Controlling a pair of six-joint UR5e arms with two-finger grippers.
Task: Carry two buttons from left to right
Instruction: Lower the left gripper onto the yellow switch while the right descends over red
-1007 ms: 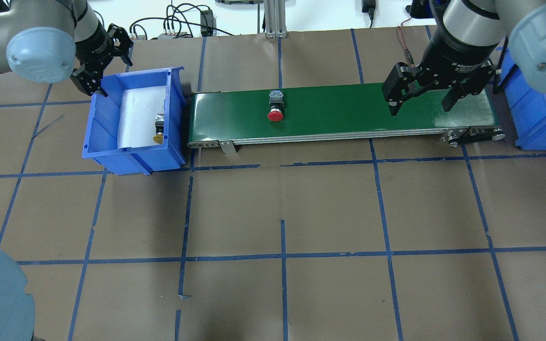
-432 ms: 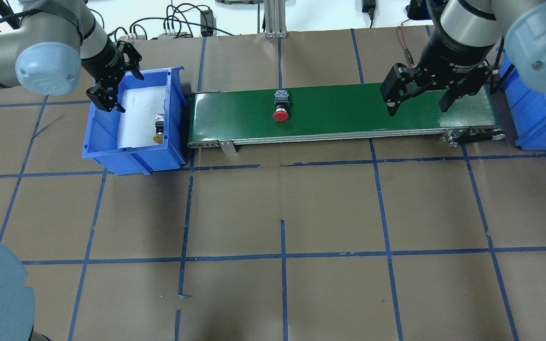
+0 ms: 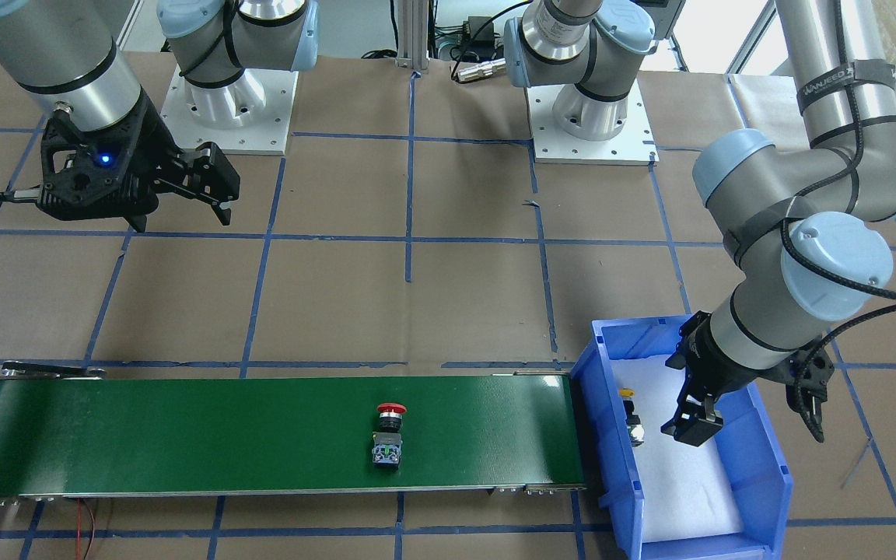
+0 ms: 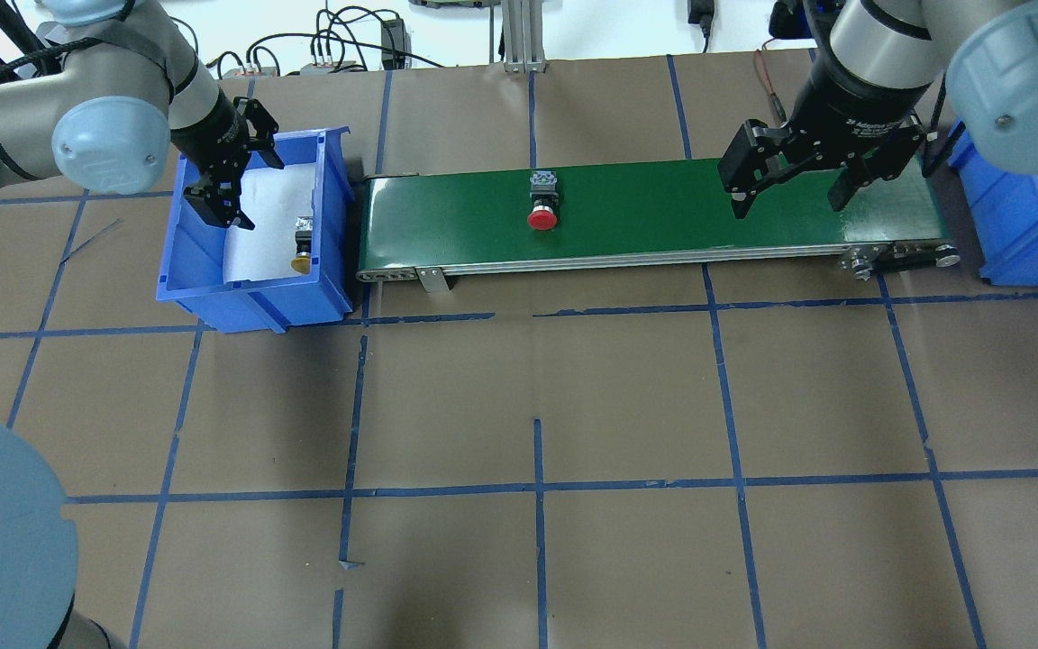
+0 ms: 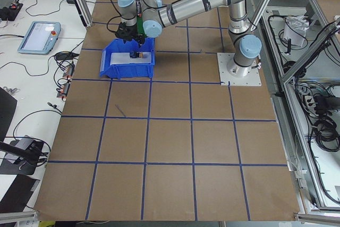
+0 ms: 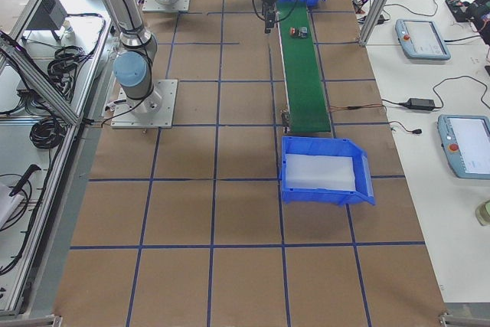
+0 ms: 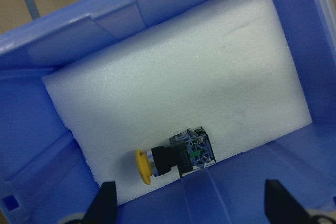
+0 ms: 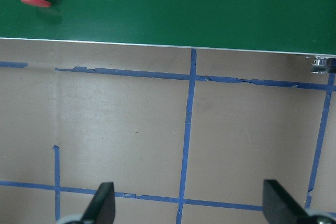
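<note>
Button with yellow cap (image 7: 176, 157) lay just ahead of my wide-open left fingers (image 7: 106, 205), lengthwise finger to finger, on the white foam in the blue bin.

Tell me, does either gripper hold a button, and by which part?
Nothing is held. The left gripper is open above the yellow button in the blue bin; the right gripper is open over the green belt, away from the red button.

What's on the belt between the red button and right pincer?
Nothing: bare green conveyor belt between red mushroom-capped button and right pincer, per overhead view.
</note>
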